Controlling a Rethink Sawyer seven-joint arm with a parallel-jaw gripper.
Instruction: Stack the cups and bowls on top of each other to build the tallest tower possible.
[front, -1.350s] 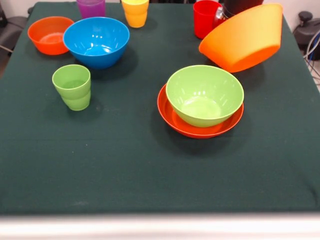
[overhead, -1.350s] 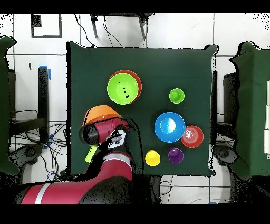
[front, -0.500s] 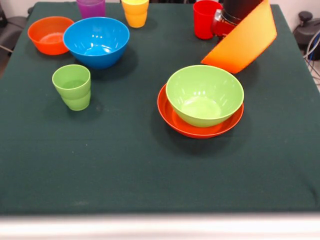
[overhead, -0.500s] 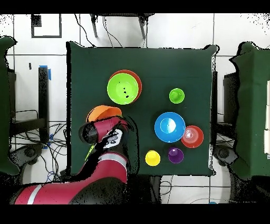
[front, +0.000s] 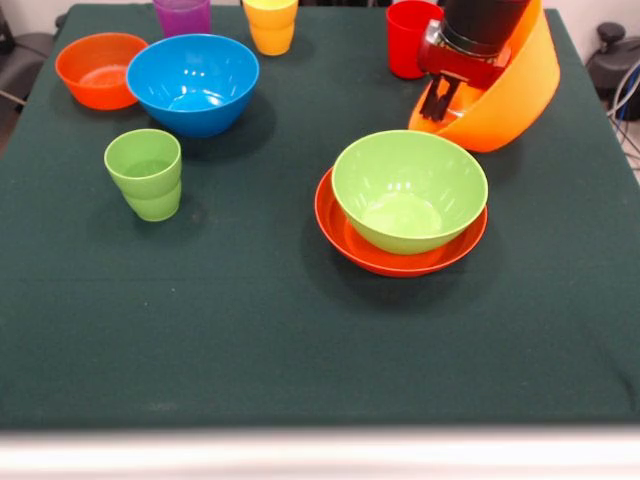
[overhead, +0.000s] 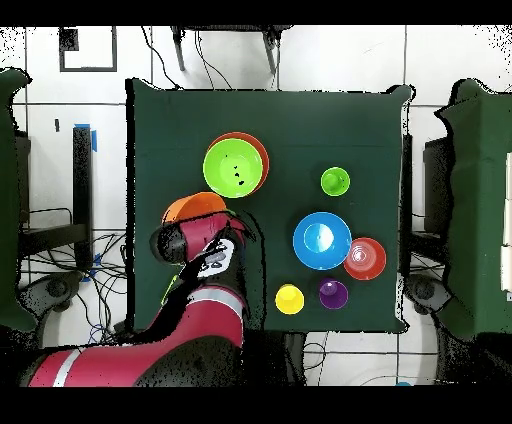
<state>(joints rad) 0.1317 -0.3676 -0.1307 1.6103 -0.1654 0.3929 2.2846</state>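
Note:
My gripper (front: 437, 100) is shut on the rim of the large orange-yellow bowl (front: 505, 90) at the table's far right and holds it tilted on its side, its lower edge near the cloth. In the overhead view the arm covers the gripper and only part of this bowl (overhead: 195, 207) shows. The green bowl (front: 408, 190) (overhead: 233, 168) sits nested in the wide red-orange bowl (front: 345, 240) (overhead: 263, 160) at the middle. One light green cup stands at the left. The red cup (front: 408, 38) stands just behind the gripper.
The blue bowl (front: 192, 82) (overhead: 321, 240) and the small orange bowl (front: 98, 68) (overhead: 365, 258) stand side by side at the far left. The purple cup (front: 182, 14) (overhead: 333, 293) and the yellow cup (front: 270, 25) (overhead: 289, 299) stand at the far edge.

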